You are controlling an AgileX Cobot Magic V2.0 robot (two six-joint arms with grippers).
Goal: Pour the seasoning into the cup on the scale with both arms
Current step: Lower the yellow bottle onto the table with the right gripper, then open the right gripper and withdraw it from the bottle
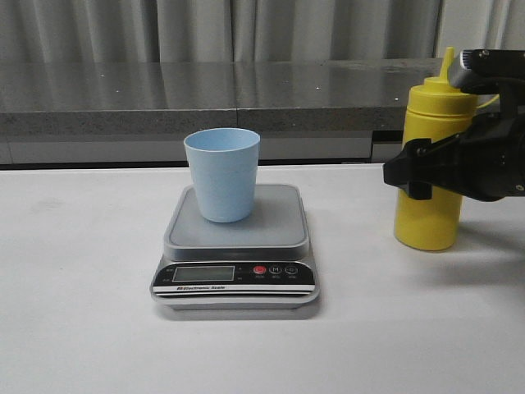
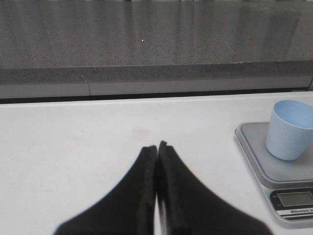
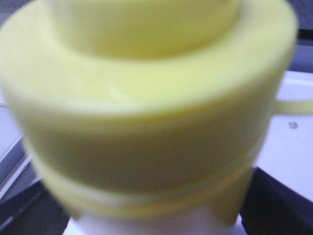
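Note:
The yellow seasoning bottle (image 1: 426,209) stands upright on the white table at the right. My right gripper (image 1: 404,175) reaches in from the right, its black fingers open around the bottle's middle. In the right wrist view the bottle (image 3: 146,122) fills the frame, blurred, between my gripper's (image 3: 156,218) dark fingers. The pale blue cup (image 1: 222,173) stands upright on the silver scale (image 1: 279,238) at the table's middle. Both show in the left wrist view, the cup (image 2: 289,130) on the scale (image 2: 254,152). My left gripper (image 2: 157,147) is shut and empty, high over bare table left of the scale.
A grey stone-look ledge (image 1: 246,90) runs along the back of the table, with curtains behind. The scale's black panel with LCD and red button (image 1: 259,269) faces the front edge.

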